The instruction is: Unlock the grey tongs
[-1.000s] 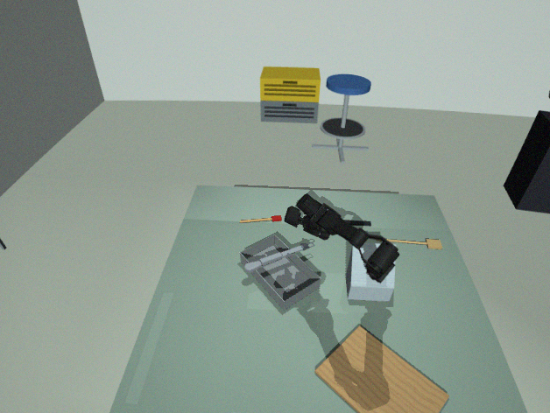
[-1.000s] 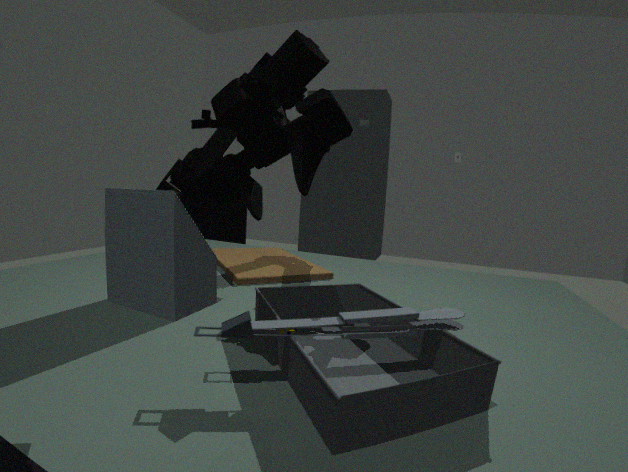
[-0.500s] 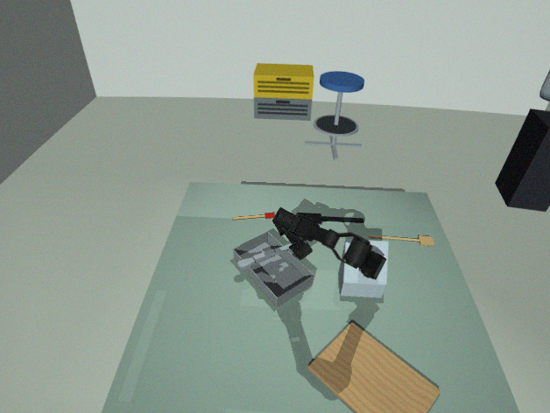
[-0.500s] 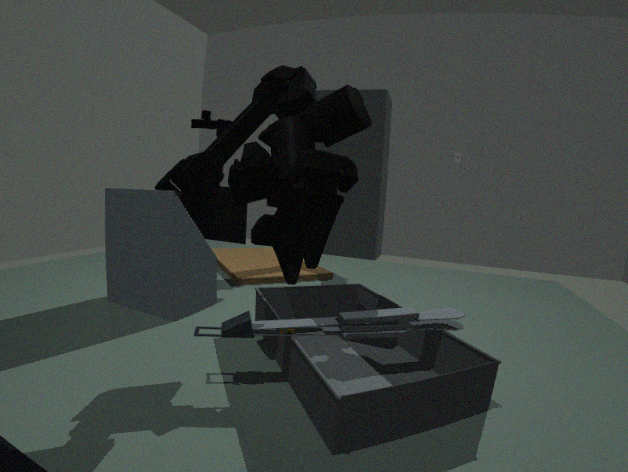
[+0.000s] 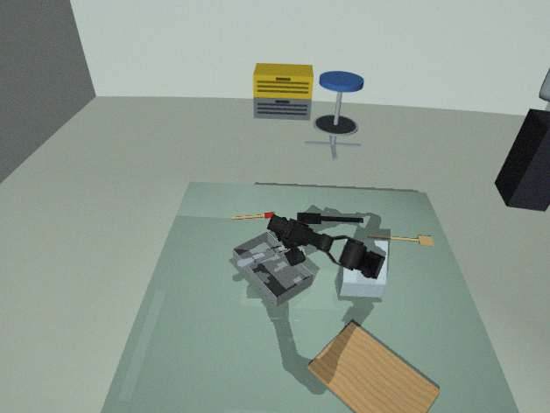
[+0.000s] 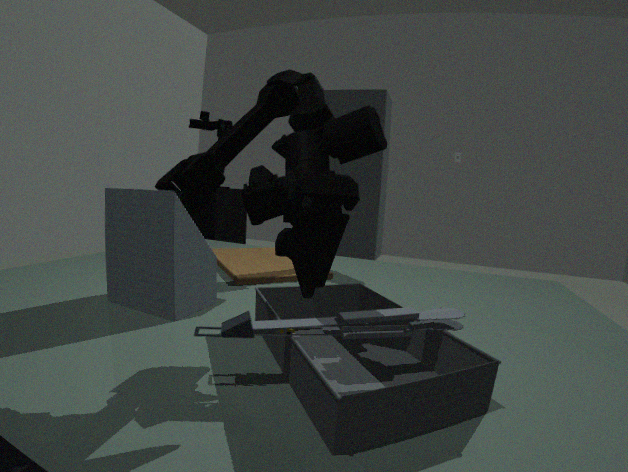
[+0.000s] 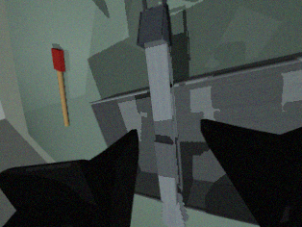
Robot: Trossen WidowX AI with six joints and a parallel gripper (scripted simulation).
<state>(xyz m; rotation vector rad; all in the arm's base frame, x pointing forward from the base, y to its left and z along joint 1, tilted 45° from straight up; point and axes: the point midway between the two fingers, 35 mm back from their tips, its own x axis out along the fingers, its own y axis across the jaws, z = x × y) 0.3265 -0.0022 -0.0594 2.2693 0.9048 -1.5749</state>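
Note:
The grey tongs (image 5: 257, 256) (image 6: 378, 315) (image 7: 159, 82) lie nearly level and closed across the roasting tin (image 5: 297, 289) (image 6: 406, 411) (image 7: 250, 91). Their dark hinge block (image 6: 238, 325) (image 7: 154, 26), with a wire loop, sticks out past the tin's rim. My gripper (image 6: 308, 294) (image 7: 168, 129) is open and points down just above the tongs. In the wrist view its two fingers stand on either side of the tongs' arms, touching neither. In the top view the arm hides the hinge end. The wooden board (image 5: 382, 368) (image 6: 253, 261) lies flat, bearing nothing.
A pale box (image 5: 362, 288) (image 6: 142, 253) stands between the tin and the arm's far side. A red-headed tool (image 5: 269, 215) (image 7: 59, 60), a black spatula (image 5: 308, 218) and a wooden spatula (image 5: 425, 240) lie on the table behind.

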